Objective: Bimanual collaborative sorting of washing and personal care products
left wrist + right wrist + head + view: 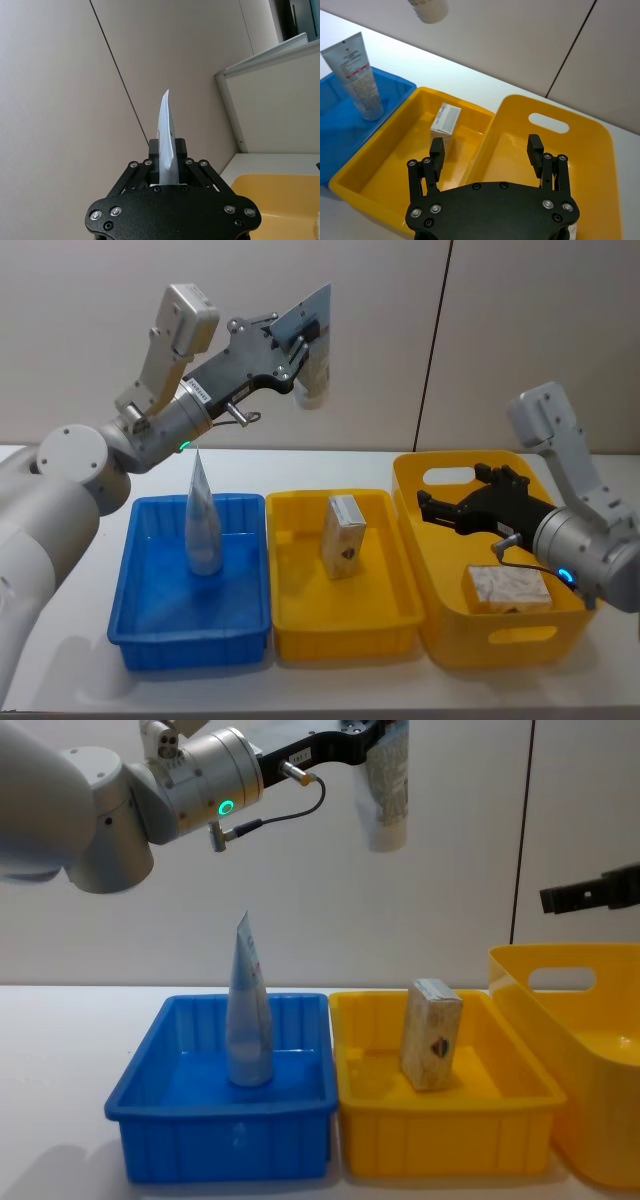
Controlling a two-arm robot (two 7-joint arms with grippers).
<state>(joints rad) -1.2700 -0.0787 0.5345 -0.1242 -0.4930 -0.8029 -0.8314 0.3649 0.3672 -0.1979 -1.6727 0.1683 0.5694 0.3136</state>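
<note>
1. Left claw (298, 340) is raised high above the trays, roughly over where the blue tray (180, 645) meets the yellow tray (345, 635). It is pinched shut on the flat sealed end of a white tube (313, 375), which hangs cap-down. I judge the main risk to be here. The grip is on a thin, slick crimp, so a quick swing could let the tube slide out and drop onto the table or into the wrong tray.
2. On the left, a second tube (203, 525) stands upright on its cap in the blue tray, toward the far side. It looks easy to topple, and a tube lowered close beside it could knock it flat.
3. In the middle, a small tan box (344, 537) stands on end in the yellow tray, its dark diamond mark facing near. It also looks tippy, though nothing touches it.
4. On the right, a big yellow basket (450, 630) holds another box (505, 588), lying flat in its near right part.
5. Right claw (432, 508) hovers over the left part of the basket with its jaws wide apart, holding and touching nothing. If it comes down carelessly, it could catch the basket wall and shove the whole basket.
</note>
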